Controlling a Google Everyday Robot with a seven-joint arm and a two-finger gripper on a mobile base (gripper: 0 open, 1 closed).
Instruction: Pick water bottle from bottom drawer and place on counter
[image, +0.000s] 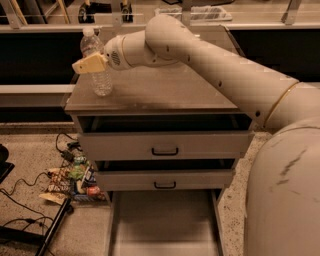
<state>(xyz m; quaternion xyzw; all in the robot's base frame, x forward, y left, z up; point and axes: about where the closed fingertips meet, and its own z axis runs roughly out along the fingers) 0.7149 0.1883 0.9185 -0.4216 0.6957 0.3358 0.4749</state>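
On the left side of the glossy brown counter (165, 90), near its front edge, a clear water bottle (101, 81) with a white cap stands upright, its base resting on the slab. The robot's gripper (89, 62) sits at the bottle's shoulder, a tan part of it lying across the front of the bottle; the gripper is wide open, not holding the bottle. The cream arm (215, 65) reaches to it from the right, passing above the counter's rear half. Below the counter, the top drawer (165, 145) and the middle drawer (165, 179), each with a black handle, stand slightly ajar. Beneath them the bottom drawer (165, 220) is pulled far out, showing its flat grey floor. Left of the cabinet, colourful packets (75, 180) and black cables (20, 200) lie on the speckled floor.
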